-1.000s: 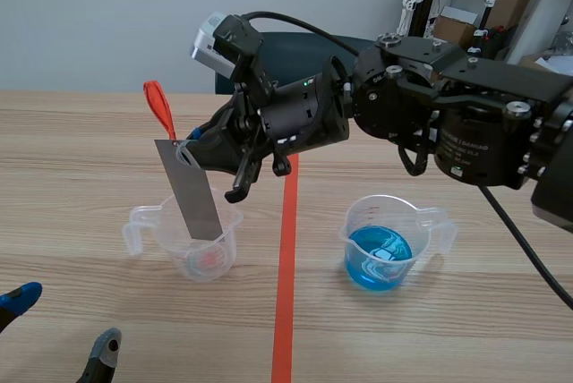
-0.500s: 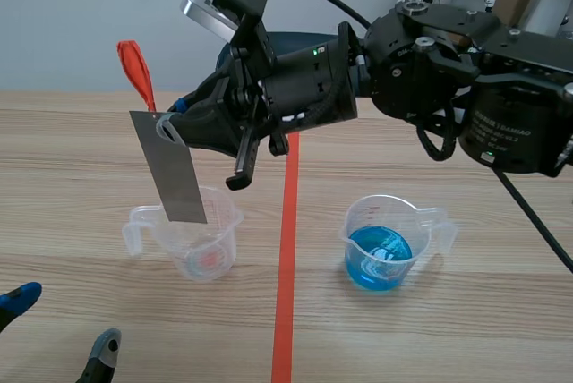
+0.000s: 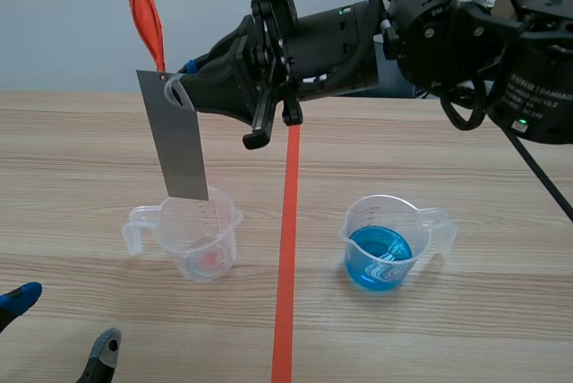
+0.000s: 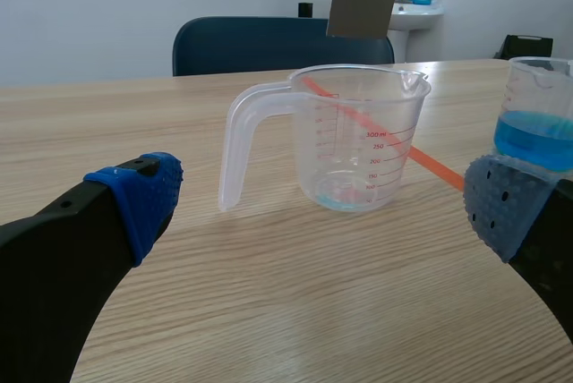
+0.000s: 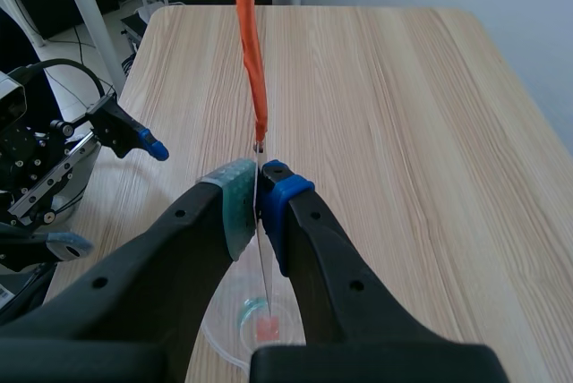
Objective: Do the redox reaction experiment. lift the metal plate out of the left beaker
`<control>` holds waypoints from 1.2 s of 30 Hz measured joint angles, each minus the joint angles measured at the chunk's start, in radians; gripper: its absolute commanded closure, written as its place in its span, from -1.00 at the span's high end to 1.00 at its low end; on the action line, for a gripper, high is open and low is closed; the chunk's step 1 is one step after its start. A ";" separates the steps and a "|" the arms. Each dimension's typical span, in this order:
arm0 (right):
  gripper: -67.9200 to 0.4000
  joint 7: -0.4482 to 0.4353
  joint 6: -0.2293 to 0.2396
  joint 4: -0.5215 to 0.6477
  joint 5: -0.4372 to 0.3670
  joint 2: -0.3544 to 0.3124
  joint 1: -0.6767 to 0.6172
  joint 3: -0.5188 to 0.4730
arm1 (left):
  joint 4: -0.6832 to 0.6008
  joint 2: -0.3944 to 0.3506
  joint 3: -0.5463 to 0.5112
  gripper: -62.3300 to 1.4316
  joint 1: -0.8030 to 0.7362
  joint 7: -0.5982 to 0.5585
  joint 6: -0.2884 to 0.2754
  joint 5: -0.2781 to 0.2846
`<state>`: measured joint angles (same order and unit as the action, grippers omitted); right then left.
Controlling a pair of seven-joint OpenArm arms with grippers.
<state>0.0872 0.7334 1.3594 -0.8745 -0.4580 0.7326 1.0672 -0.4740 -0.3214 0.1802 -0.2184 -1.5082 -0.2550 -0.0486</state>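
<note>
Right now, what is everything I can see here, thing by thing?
table: one, light wood, under everything
tape line: one, orange-red, running along the table between the two jugs
clear jug: one, see-through plastic, left of the tape line, a reddish trace at its bottom
blue jug: one, clear with blue liquid, right of the tape line
metal plate: one, grey, hanging just above the clear jug, gripped at its top
ribbon: one, orange-red, fixed at the plate's top, sticking upward
chair: one, dark blue, behind the table
right hand: one, black, raised, shut on the plate
left hand: one, black with blue and grey pads, open, low by the table's near edge
</note>
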 measured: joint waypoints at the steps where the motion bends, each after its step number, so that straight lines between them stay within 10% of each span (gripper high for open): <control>1: -0.97 0.008 0.000 0.008 -0.018 -0.003 0.008 0.000 | 0.000 0.000 0.000 1.00 0.000 0.000 0.000 0.000; 15: -0.97 0.177 -0.038 0.027 -0.211 -0.002 0.082 -0.001 | 0.000 0.000 0.000 1.00 0.000 0.000 0.000 0.000; 36: -0.97 0.229 -0.056 0.085 -0.218 -0.002 0.087 -0.001 | 0.000 0.000 0.000 1.00 0.000 0.000 0.000 0.000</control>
<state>0.3161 0.6773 1.4441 -1.0927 -0.4603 0.8196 1.0664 -0.4740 -0.3214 0.1802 -0.2184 -1.5082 -0.2550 -0.0490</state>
